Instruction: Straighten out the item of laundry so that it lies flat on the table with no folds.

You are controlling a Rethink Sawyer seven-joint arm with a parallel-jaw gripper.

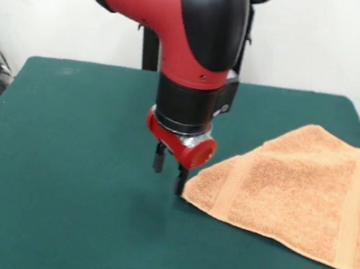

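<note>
Gripper [170, 170] sits open, fingers apart, just beside the peach hand towel's [301, 193] left corner, on the right side of the green table [64, 159]. I'd pinch that corner low and drag outward slowly, so nothing bunches.

Your table [61, 178] is a broad rectangle under dark green felt-like cloth; its far edge meets a white wall and its near part runs off the bottom of the front view. Note one thing lying on it: a peach terry towel [299, 190], on the right-hand side as you see it. The towel sits skewed to the table edges, one corner pointing toward the table's middle, and its right portion runs out of view. It looks mostly spread, with a flat woven band near the pointing corner and a second band running down near the right. You can see faint pale scuffing on the cloth at the far left corner.
</note>
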